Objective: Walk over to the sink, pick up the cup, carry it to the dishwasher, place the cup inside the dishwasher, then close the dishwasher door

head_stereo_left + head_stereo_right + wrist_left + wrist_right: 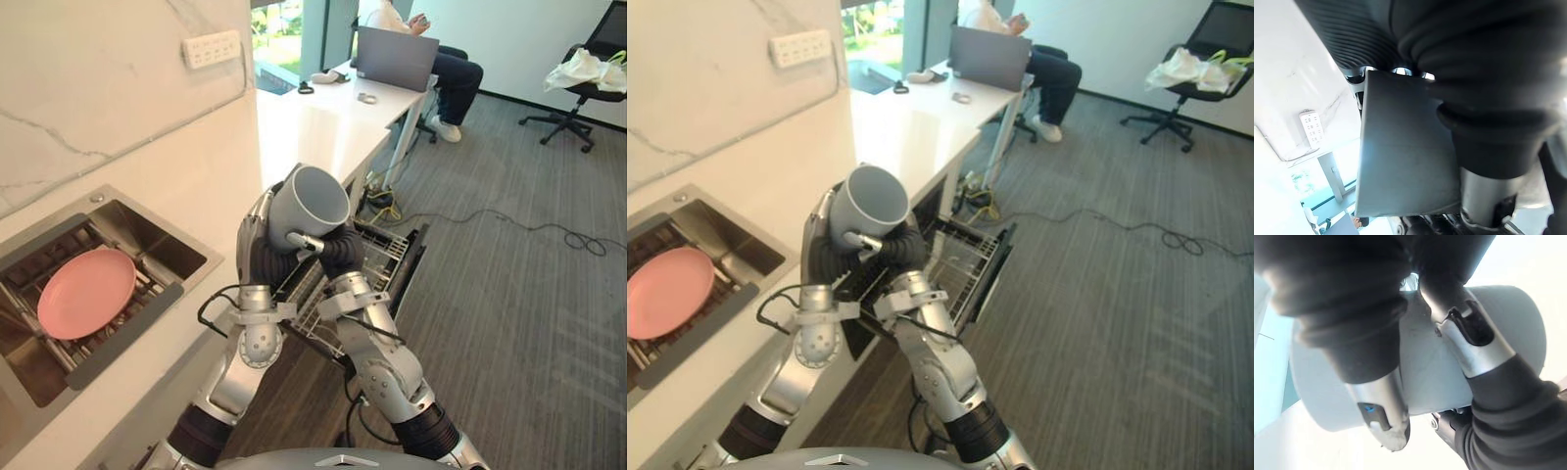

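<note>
A grey cup (pixel 312 201) is held up at chest height, tilted with its mouth facing up and toward me. My left hand (pixel 257 235) wraps its left side and my right hand (pixel 338 253) is open against it from below and the right, a finger lying across its wall (pixel 1469 338). In the left wrist view the cup's wall (pixel 1400 156) sits tight against the hand. Below and just beyond the cup, the dishwasher's wire rack (pixel 387 250) is pulled out over the lowered door (pixel 419 257). The sink (pixel 147 240) is to my left.
A pink plate (pixel 86 292) lies in the sink. The white counter (pixel 313 122) runs on to a desk with a laptop (pixel 397 57), where a person (pixel 451 69) sits. An office chair (pixel 588 73) stands at the far right. Cables (pixel 578 238) trail over the carpet.
</note>
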`<state>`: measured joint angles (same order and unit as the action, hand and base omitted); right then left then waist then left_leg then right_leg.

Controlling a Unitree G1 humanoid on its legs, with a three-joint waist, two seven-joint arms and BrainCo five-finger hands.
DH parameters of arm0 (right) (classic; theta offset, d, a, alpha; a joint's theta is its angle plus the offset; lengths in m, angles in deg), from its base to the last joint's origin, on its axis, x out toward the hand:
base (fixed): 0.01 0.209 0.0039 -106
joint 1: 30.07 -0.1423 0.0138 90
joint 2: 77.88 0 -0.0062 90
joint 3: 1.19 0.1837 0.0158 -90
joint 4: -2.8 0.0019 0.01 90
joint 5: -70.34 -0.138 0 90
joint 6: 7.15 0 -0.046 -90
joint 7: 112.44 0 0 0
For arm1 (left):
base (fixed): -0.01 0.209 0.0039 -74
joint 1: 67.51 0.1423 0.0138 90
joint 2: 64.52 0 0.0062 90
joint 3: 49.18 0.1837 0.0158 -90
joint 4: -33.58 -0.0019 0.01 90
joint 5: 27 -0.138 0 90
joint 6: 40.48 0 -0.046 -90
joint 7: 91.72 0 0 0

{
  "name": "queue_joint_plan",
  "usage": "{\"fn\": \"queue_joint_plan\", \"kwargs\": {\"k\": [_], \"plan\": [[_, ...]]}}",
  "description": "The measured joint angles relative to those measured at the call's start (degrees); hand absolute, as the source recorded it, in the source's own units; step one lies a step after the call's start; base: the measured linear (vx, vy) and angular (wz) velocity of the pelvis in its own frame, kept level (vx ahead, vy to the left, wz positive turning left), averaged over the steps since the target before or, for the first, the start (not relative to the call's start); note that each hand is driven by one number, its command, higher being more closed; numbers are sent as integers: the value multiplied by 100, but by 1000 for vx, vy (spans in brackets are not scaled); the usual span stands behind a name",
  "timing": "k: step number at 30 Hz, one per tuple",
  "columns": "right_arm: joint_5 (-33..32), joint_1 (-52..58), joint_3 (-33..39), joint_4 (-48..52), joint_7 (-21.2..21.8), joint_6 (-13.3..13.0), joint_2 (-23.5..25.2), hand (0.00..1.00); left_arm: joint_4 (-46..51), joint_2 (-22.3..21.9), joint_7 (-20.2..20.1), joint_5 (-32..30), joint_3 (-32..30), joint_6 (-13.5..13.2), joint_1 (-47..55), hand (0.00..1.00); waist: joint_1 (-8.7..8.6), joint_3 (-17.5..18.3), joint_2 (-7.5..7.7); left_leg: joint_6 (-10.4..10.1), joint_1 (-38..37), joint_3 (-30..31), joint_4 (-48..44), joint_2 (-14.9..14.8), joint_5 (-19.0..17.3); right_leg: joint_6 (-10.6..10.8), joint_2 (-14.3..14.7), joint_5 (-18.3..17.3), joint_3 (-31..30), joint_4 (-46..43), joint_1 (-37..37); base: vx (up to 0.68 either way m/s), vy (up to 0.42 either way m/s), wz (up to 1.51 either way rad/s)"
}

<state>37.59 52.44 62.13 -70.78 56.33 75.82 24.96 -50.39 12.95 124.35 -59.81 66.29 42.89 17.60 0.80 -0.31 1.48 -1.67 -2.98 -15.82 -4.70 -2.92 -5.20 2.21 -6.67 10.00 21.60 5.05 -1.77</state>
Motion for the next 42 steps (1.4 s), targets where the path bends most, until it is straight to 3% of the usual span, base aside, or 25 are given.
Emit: {"fn": "queue_joint_plan", "kwargs": {"k": [12, 20, 30, 31, 42], "plan": [[558, 0, 4, 1, -191, -1, 13, 0, -167, 2, 126, 118, 95, 151, 11, 100, 8, 5, 2, -3, -1, -10, 0, -1, 11, -7, 6, 5, -14, 1, -8, 0, 0, 0], [555, -1, 7, 2, -164, 10, 22, 0, -240, 8, 238, 114, 88, 158, 51, 100, 17, 60, 4, -4, -2, -15, 1, -2, 10, -11, 10, 8, -25, 1, -12, 0, 0, 0], [283, -3, 6, 1, 86, 336, 25, 0, -229, 43, 282, 109, -47, 156, 160, 100, 80, 85, 3, -6, -1, -14, -4, -4, 14, -19, 9, 13, -21, 1, -8, 0, 0, 0], [282, -3, 6, 1, 94, 353, 25, 100, -227, 55, 282, 109, -48, 156, 160, 100, 80, 85, 3, -6, -1, -13, -4, -4, 14, -19, 9, 13, -21, 1, -8, 0, 0, 0], [336, -10, 45, -6, 113, 456, 21, 100, -190, 67, 280, 111, -71, 157, 173, 100, 80, 86, 4, -6, 0, -3, -9, -3, 14, -21, 7, 14, -8, 1, -1, 0, 0, 0]]}}
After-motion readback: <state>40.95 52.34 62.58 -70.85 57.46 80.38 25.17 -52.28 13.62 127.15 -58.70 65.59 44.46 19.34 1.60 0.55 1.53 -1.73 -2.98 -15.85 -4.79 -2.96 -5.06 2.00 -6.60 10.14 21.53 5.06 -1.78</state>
